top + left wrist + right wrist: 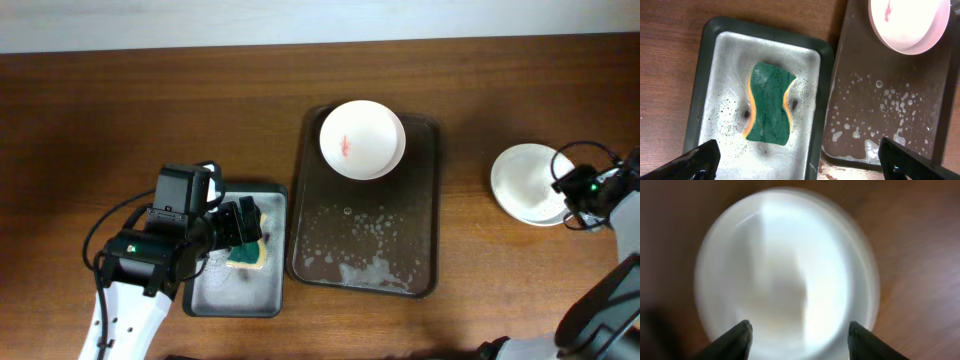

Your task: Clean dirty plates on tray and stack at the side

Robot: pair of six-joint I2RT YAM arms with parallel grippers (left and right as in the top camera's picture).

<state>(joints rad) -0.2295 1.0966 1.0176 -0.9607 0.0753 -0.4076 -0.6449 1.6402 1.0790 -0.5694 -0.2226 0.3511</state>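
- Overhead: one red-smeared plate [362, 139] sits at the far end of the brown tray [365, 270].
- At right on the tabletop [120, 100] are white plates [527, 182]; their number cannot be told.
- One sponge [769, 102] lies in one grey tray [715, 75].
- The left claw [799, 150] is spread wide over the sponge, and the right claw [799, 326] is spread over the white plates.

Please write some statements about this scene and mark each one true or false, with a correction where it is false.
1. A plate with a red smear sits on the brown tray. True.
2. The sponge lies on the brown tray. False: it lies in the grey sponge tray.
3. The left end effector is shut on the sponge. False: it hangs open above the sponge.
4. A plain white plate rests on the table, right of the brown tray. True.
5. The brown tray is dry. False: suds lie on its bare part.
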